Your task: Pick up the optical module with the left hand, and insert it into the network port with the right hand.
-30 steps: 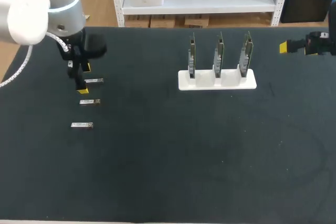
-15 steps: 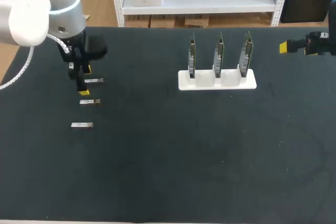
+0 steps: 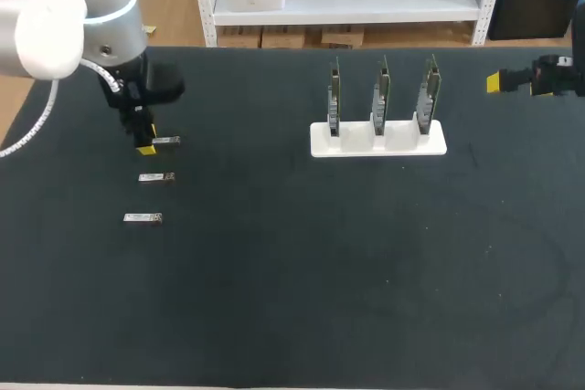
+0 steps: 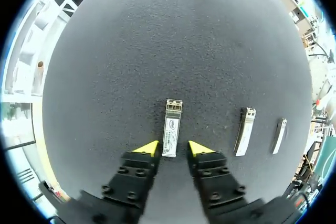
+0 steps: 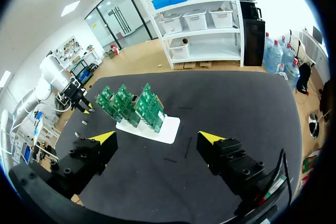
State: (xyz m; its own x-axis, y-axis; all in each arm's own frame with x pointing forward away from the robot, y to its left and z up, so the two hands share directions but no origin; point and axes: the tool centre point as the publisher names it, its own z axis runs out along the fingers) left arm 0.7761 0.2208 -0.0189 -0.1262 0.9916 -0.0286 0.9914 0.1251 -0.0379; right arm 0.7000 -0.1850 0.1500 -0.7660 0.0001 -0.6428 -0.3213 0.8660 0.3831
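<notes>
Head view: white holder (image 3: pixel 402 144) w/ 3 boards (image 3: pixel 381 94) upright in slots.

Head camera looks down from behind; wrist cameras (fisheye) share the table (image 3: pixel 274 299).

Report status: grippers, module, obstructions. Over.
Left gripper open, straddling end optical module, not yet clamped. Right gripper open, empty. Neighbouring module lies clear; nothing blocking.

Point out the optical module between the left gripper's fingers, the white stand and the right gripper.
optical module (image 4: pixel 171 128): left wrist view, mid-body.
white stand (image 3: pixel 377 146): head view, base's front edge.
right gripper (image 5: pixel 156 138): right wrist view, midway between tips.
</notes>
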